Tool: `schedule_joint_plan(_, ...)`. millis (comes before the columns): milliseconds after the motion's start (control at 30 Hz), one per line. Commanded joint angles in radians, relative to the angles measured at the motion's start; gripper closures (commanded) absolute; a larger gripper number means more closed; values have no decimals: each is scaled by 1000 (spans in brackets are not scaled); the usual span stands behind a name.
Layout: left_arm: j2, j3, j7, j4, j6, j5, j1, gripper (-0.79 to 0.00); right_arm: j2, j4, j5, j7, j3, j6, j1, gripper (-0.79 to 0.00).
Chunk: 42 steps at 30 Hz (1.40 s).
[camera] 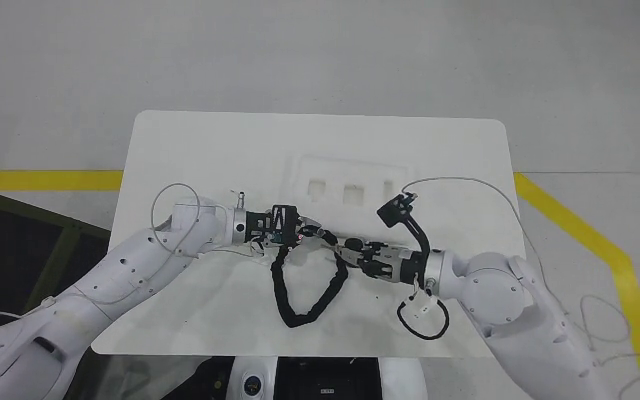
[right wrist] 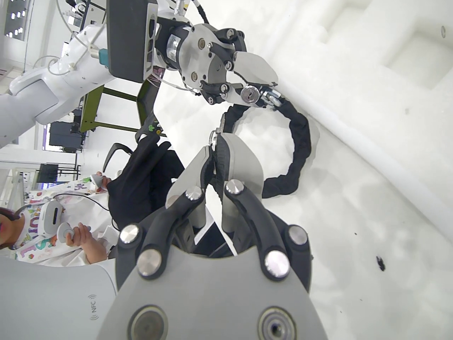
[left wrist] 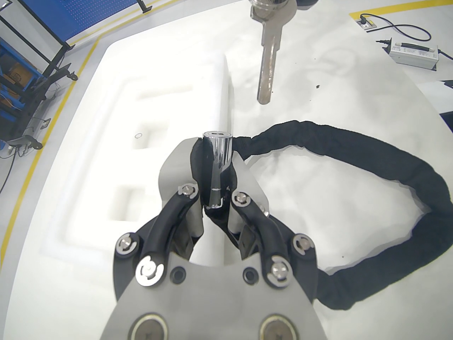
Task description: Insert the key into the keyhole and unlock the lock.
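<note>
Left gripper (left wrist: 212,159): fingers pinching lock (left wrist: 216,153) at mid-surface (left wrist: 318,72). Right gripper (right wrist: 214,150): fingers pinching key (left wrist: 269,61) by its head, at lock's 3 o'clock. Key tip near keyhole (right wrist: 250,94), not touching. Black-sleeved chain (left wrist: 389,192) loops toward 6 o'clock. Foam tray (camera: 350,185) at 12 o'clock.

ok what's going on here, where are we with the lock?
The left gripper is shut on the lock, gripping its chrome cylinder, while the black sleeved chain loops on the table. The right gripper is shut on the key, blade pointed toward the keyhole. There is a clear gap between tip and keyhole, so the key is not in yet.
</note>
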Motion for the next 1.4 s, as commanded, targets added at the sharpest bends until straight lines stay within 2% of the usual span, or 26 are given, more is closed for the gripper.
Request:
schedule_joint_plan(0, 0, 0, 0, 0, 0, 0, 0, 0, -1, -4, 42, 19, 2, 57, 2, 0)
schedule_joint_plan(267, 0, 0, 0, 0, 0, 0, 0, 0, -11, 21, 120, 15, -6, 196, 40, 0)
schedule_joint_plan(433, 0, 0, 0, 0, 0, 0, 0, 0, -18, 41, 141, -7, -20, 244, 70, 0)
schedule_joint_plan(1367, 0, 0, 0, 0, 0, 0, 0, 0, -34, 57, 114, -41, -70, 334, 118, 0)
